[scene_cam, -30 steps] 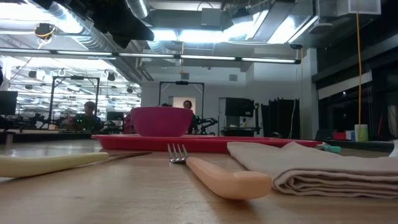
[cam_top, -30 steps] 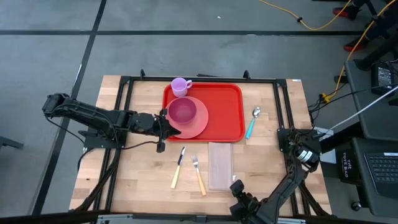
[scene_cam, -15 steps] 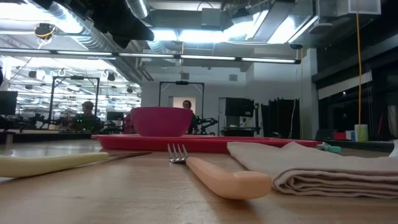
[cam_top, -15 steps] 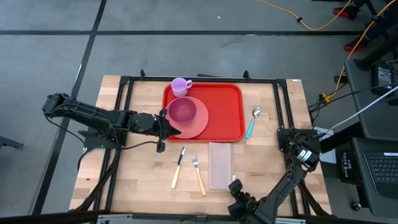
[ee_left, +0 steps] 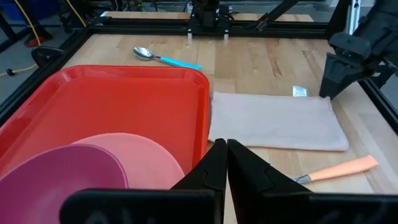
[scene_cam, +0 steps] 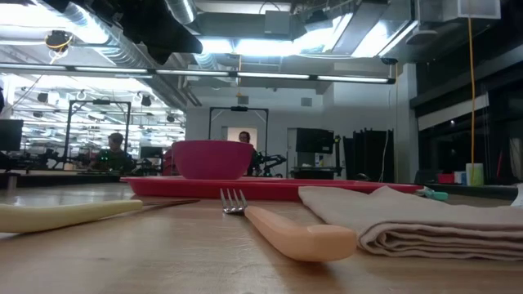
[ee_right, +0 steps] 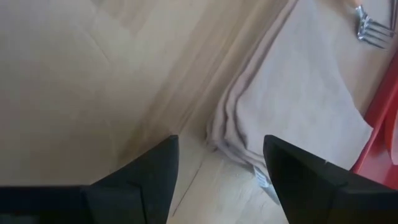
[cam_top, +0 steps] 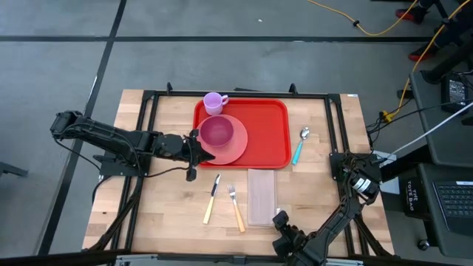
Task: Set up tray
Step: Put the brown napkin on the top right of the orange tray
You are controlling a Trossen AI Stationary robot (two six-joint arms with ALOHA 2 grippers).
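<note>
Tools first: my left tool (cam_top: 196, 150) has its two dark fingers (ee_left: 219, 163) pressed together with no gap, held in the air well above the near-left corner of the tray (cam_top: 262, 133) and the edge of the pink plate (cam_top: 235, 148). The tips neither grip the plate's rim nor rest against it. My right tool (ee_right: 219, 163) stands wide, its fingers well apart, holding nothing; it hovers over the bare wooden surface (cam_top: 170, 207) at the near edge, just beside the folded napkin (cam_top: 261, 196).

The tray is bright red, rectangular, with rounded corners and a raised rim, lying flat on the far middle of the surface. On its left part lies the plate with a magenta bowl (cam_top: 216, 131) on it. A small lilac cup (cam_top: 214, 103) stands at the tray's far-left corner. The tray's right part is bare.

Beside the tray's right edge lies a spoon (cam_top: 300, 145) with a teal handle. Nearer to me, a knife (cam_top: 211, 199) with a pale handle, a fork (cam_top: 235, 207) with an orange handle and the napkin lie side by side.
</note>
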